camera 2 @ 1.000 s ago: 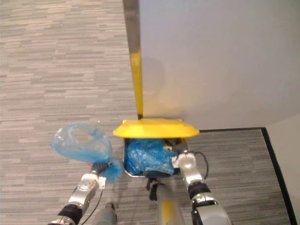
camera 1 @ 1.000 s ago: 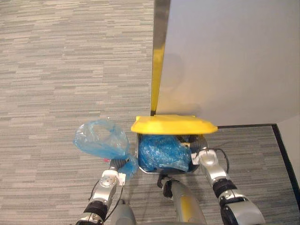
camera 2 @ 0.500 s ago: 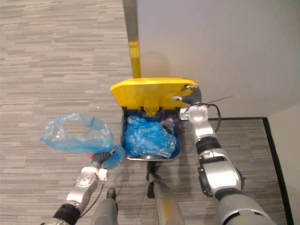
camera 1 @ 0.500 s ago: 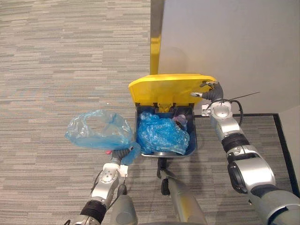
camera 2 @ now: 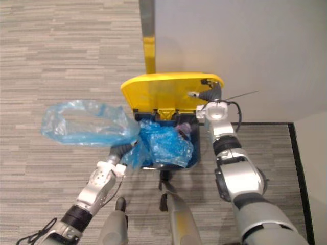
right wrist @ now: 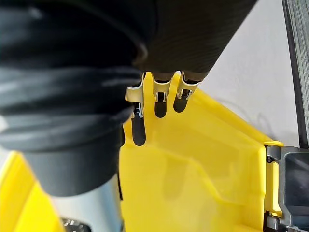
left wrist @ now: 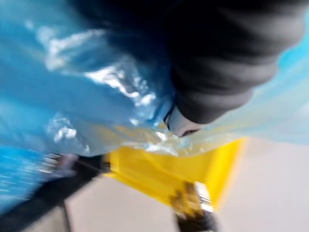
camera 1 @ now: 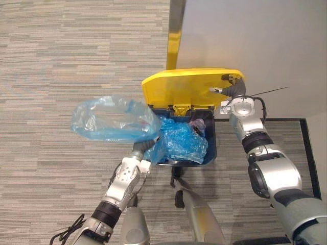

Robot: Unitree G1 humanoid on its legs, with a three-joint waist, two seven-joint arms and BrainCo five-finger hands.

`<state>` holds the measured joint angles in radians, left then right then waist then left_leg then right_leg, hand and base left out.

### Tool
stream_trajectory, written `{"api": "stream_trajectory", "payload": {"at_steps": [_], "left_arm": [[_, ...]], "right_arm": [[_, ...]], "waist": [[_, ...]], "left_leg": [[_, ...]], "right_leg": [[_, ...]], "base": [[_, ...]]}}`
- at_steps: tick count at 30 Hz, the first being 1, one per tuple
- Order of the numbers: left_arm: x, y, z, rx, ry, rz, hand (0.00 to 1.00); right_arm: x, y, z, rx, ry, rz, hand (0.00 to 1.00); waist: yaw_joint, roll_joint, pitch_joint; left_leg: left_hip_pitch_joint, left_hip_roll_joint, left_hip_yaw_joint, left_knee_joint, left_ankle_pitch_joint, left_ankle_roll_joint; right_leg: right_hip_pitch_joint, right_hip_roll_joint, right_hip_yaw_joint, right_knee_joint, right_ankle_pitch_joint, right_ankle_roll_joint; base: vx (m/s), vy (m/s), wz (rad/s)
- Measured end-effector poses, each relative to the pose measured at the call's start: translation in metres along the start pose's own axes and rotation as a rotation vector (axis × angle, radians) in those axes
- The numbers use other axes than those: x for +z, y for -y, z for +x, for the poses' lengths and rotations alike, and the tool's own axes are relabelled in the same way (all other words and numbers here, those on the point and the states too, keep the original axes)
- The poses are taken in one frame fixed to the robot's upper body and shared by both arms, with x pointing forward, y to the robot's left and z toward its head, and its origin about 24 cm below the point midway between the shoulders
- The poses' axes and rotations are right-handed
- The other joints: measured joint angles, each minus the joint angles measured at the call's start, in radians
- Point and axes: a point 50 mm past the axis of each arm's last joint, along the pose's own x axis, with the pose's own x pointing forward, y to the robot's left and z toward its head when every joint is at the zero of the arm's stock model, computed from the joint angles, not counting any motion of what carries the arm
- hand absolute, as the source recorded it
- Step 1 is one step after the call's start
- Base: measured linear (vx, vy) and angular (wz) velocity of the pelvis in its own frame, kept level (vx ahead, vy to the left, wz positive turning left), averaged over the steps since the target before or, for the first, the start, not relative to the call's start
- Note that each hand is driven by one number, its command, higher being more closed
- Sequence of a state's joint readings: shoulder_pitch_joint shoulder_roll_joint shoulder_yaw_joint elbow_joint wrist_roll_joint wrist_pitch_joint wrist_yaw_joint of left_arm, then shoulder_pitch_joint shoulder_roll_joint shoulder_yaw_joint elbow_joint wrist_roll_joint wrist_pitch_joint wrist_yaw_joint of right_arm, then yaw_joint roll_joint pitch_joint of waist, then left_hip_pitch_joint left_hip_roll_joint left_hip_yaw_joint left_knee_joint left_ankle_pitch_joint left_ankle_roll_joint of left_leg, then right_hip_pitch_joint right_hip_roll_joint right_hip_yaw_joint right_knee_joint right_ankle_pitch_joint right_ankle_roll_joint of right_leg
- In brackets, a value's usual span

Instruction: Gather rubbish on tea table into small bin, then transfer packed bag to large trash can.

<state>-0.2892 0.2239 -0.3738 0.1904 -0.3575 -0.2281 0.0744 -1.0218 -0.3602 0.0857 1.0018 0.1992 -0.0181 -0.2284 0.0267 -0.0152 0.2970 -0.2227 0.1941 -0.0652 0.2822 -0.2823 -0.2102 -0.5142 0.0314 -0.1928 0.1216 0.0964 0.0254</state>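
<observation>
The large trash can (camera 1: pixel 211 149) is dark blue, and its yellow lid (camera 1: pixel 184 89) stands raised against the wall. A crumpled blue liner (camera 1: pixel 181 145) fills the can. My right hand (camera 1: pixel 233 91) is at the lid's upper right corner, its straight fingers (right wrist: pixel 161 104) lying on the yellow lid (right wrist: pixel 193 169). My left hand (camera 1: pixel 141 152) is shut on the neck of a puffed translucent blue bag (camera 1: pixel 112 120). That bag hangs beside the can's left rim and touches the liner. Up close, the blue bag (left wrist: pixel 72 72) wraps around my left hand (left wrist: pixel 217 63).
A grey wall (camera 1: pixel 255 46) rises right behind the can, with a yellow and metal corner post (camera 1: pixel 174 35) at its left edge. A black strip (camera 1: pixel 306 148) borders the carpet at the right. Striped grey carpet (camera 1: pixel 61 66) spreads out to the left.
My right hand has swung the lid from nearly shut to upright. My left hand has carried the blue bag up and to the right, against the can's left rim.
</observation>
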Motion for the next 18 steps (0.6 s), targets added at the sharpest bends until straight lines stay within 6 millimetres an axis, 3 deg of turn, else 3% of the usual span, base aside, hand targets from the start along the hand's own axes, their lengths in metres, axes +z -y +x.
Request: {"api": "stream_trajectory", "payload": {"at_steps": [10,14,18], "left_arm": [[0.037,0.034,0.033,-0.102,0.150,0.038,1.00],[0.037,0.031,0.053,-0.084,0.126,0.132,1.00],[0.038,0.023,0.077,-0.043,0.078,0.239,1.00]], "right_arm": [[0.022,-0.009,0.003,0.041,0.062,-0.017,0.00],[0.046,-0.013,0.005,0.049,0.137,0.000,0.00],[0.059,-0.014,0.003,0.055,0.190,0.010,0.00]], "waist": [[-0.026,0.000,0.046],[-0.028,-0.002,0.050],[-0.038,-0.019,0.097]], "left_leg": [[0.014,0.003,0.005,-0.002,-0.006,0.011],[-0.024,-0.001,0.030,-0.001,0.001,-0.002],[-0.041,0.008,0.030,0.005,0.002,-0.007]], "right_leg": [[0.010,0.004,0.008,0.000,-0.004,-0.007],[-0.047,0.004,0.026,0.017,0.000,-0.011],[-0.065,0.009,0.025,0.022,0.002,-0.014]], "base": [[0.02,0.002,-0.01],[0.04,-0.007,-0.14],[0.03,-0.006,-0.02]]}}
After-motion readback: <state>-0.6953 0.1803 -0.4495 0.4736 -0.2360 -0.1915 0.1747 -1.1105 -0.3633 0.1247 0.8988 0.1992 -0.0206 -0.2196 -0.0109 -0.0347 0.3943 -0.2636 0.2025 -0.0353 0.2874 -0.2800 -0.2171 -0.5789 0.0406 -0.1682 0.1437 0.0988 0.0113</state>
